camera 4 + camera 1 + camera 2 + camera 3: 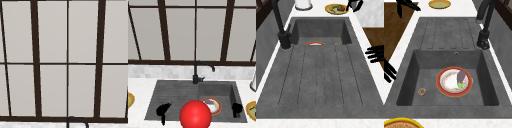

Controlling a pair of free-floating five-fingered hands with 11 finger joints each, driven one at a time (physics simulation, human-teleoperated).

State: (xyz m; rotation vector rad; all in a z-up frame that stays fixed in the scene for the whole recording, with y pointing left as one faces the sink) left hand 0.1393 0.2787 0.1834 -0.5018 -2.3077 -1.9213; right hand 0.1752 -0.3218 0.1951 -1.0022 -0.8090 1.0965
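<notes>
My left hand [162, 110] hangs relaxed, fingers loose and empty, over the ribbed grey drainboard [170, 97]; my right hand [237, 109] hovers at the stone-textured basin's [414, 75] front corner, and I cannot tell its grip. Just left of my right hand lies a round red-rimmed plate [454, 81]; the right side view reveals its white centre and a dark scrap of food, which a glossy red ball [195, 115] half hides from the front.

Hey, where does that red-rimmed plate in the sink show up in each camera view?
Front view: plate in the basin, lower right of centre, beside the red ball.
Left side view: its rim peeks over the basin's near edge.
Right side view: centre of the basin floor.
Upper view: not there.
Shared landmark: the black faucet.
</notes>
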